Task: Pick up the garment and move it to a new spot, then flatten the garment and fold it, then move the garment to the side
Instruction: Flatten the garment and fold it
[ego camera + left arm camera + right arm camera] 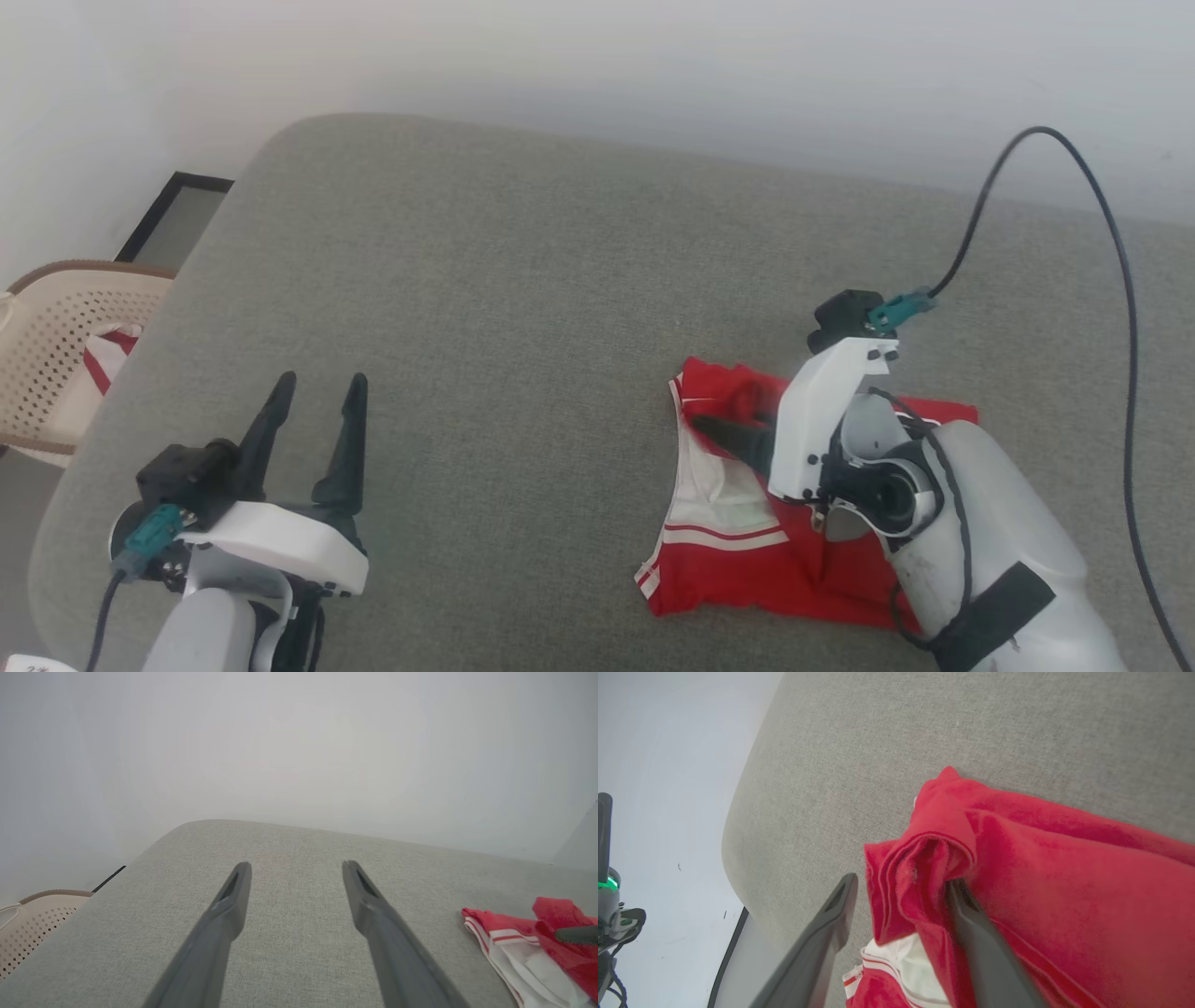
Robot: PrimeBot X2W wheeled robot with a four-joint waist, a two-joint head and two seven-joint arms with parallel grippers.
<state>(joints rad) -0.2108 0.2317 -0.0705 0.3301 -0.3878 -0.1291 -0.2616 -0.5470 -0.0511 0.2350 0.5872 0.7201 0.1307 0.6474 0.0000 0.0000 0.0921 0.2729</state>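
Observation:
The garment lies roughly folded on the right side of the grey padded table, red with a white sleeve and striped trim facing left. My right gripper hovers over its far part, pointing left. In the right wrist view its fingers stand apart, open, with a raised ridge of the garment between them and the right fingertip tucked against a fold. My left gripper hovers open and empty over bare table at the near left, well apart from the cloth. From the left wrist view, the garment shows at far right.
A cream perforated basket holding red-and-white cloth stands off the table's left edge, with a dark-framed panel on the floor behind it. A black cable arcs over the right side. The table's rounded far-left corner meets a pale wall.

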